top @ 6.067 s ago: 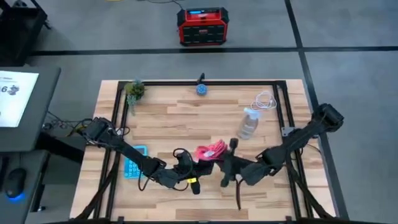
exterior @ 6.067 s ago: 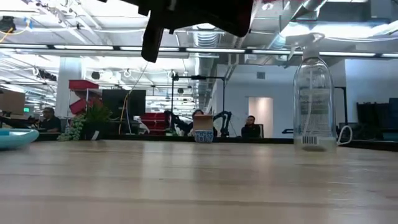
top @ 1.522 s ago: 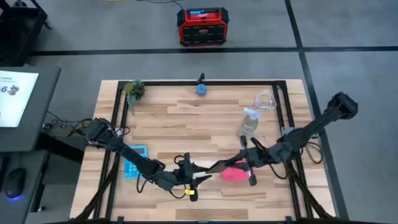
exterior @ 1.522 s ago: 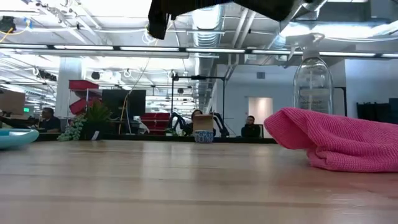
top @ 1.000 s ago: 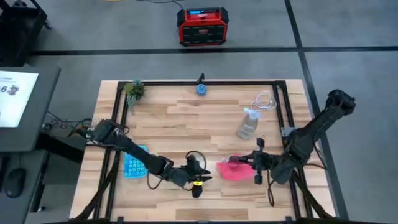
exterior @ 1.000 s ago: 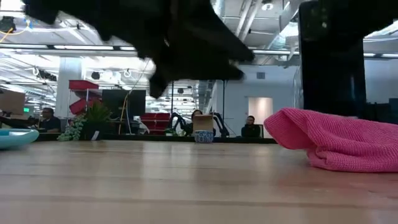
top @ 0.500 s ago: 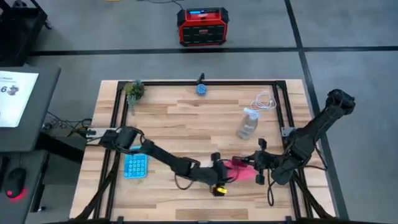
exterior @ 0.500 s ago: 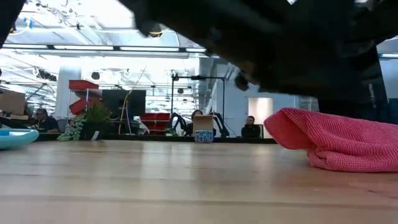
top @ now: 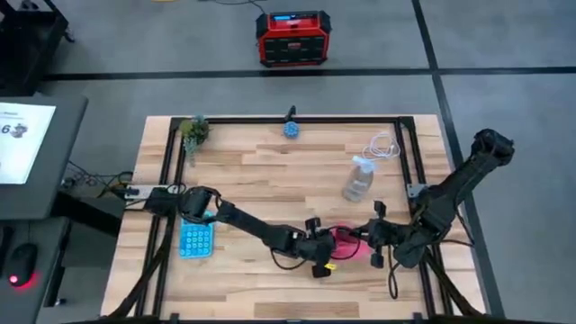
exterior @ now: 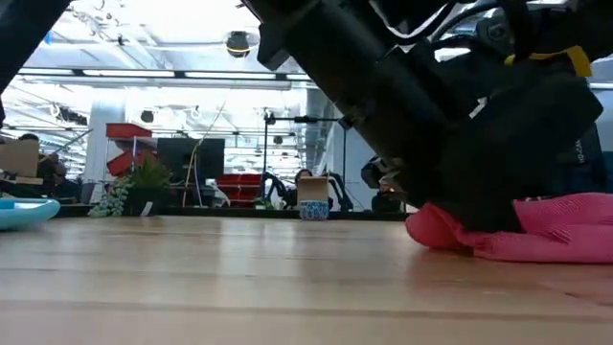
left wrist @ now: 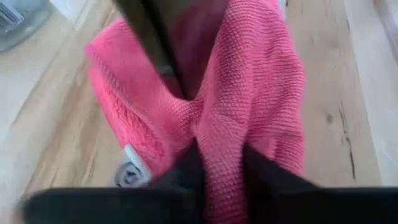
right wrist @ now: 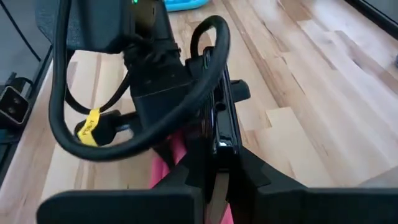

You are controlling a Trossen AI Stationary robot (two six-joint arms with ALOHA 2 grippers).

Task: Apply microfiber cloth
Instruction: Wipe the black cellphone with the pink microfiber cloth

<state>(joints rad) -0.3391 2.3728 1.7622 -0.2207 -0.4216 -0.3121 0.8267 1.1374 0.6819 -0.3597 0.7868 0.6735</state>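
Observation:
The microfiber cloth [top: 347, 239] is a bright pink-red bunch lying on the wood near the table's front right; it also shows in the low view [exterior: 567, 226]. My left gripper [top: 334, 248] has reached across from the left and is shut on it [left wrist: 221, 182]. My right gripper [top: 368, 242] stands just right of the cloth, shut on a black phone [right wrist: 217, 127] that stands on edge. The phone's thin edge [left wrist: 148, 37] shows above the cloth in the left wrist view. My left gripper pinches a raised fold of the cloth [left wrist: 219, 146] between its two fingers, coming low from the table's left. The rest of the cloth lies slack on the table beyond the fingers and bunches up against the phone. My right gripper pinches the phone's near end [right wrist: 215, 163] between its two fingers, one on each flat face, coming about level from the table's right. The phone stands on edge and reaches out along the fingers over the cloth. Whether it rests on the cloth cannot be told.
A clear spray bottle [top: 357, 178] lies behind the cloth, with a white cable [top: 384, 146] farther back. A light-blue calculator [top: 195, 239] lies at the front left. A small plant [top: 193, 130] and a blue cup [top: 292, 129] stand along the far edge.
My left gripper has travelled toward the table's right edge, from the front middle to the cloth, and has come down onto it. The cloth's hump now sits lower and flatter in the low view. My right gripper has kept still with the phone.

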